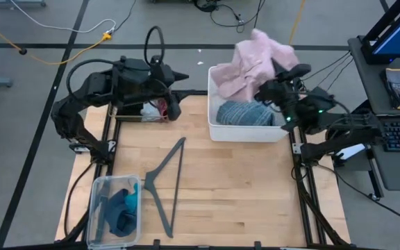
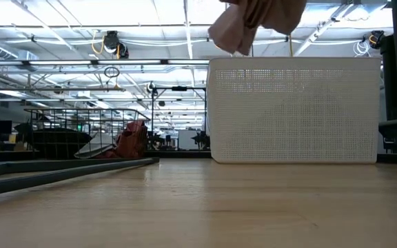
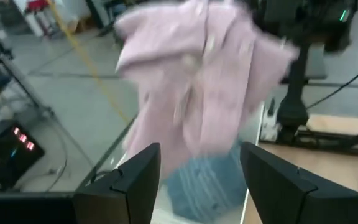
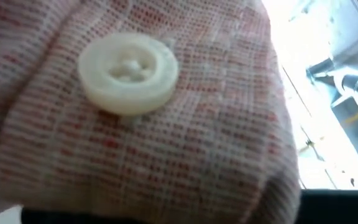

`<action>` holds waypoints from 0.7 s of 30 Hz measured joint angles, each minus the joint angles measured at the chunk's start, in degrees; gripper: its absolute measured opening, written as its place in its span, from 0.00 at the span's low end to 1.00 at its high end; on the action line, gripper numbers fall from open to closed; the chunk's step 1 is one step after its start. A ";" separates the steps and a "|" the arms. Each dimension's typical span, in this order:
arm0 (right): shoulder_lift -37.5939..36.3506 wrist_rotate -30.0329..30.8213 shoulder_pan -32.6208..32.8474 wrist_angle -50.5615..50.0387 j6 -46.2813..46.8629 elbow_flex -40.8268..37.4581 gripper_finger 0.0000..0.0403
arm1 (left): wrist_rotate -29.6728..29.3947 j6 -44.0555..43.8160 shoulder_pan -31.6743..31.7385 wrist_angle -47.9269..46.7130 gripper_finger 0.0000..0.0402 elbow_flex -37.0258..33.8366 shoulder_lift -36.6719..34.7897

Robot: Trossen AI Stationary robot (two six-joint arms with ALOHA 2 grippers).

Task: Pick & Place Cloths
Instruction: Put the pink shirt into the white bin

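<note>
A pink shirt (image 1: 255,59) hangs in the air over the far side of a white basket (image 1: 214,132). My right gripper (image 1: 273,83) is shut on it, its fingers buried in the cloth. In the low view the pink shirt (image 2: 253,21) shows above the rim of the white basket (image 2: 295,110). A blue striped cloth (image 1: 245,112) lies inside the basket. My left gripper (image 1: 182,75) stands open to the left of the basket, pointing at the pink shirt (image 3: 204,81) without touching it. In its wrist view my left gripper (image 3: 201,155) has nothing between its fingers. My right gripper holds the pink shirt at a bunched part by a white button (image 4: 129,71); the cloth itself hides the fingers. It comes at the shirt from the table's right side. The shirt is lifted clear, and its loose folds (image 2: 233,38) hang slack just above the basket's rim.
A thin grey hanger (image 1: 165,180) lies on the wooden table's middle. A clear bin (image 1: 97,208) with teal cloths (image 1: 122,208) stands at the near left. A wire basket (image 2: 67,138) with a maroon cloth (image 1: 160,107) stands at the far left, under my left arm.
</note>
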 joint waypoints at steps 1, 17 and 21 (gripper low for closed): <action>-0.71 0.04 -0.40 0.00 0.02 0.02 0.06 | -0.62 -0.69 0.01 -1.45 0.56 0.03 -0.13; -4.73 1.56 -1.74 -33.68 19.64 0.00 0.06 | -1.06 -10.28 0.68 -14.39 0.56 -0.08 -0.61; -7.84 -7.86 -1.76 -46.91 32.77 0.00 0.06 | -1.03 -10.30 0.68 -14.88 0.56 -0.08 -0.61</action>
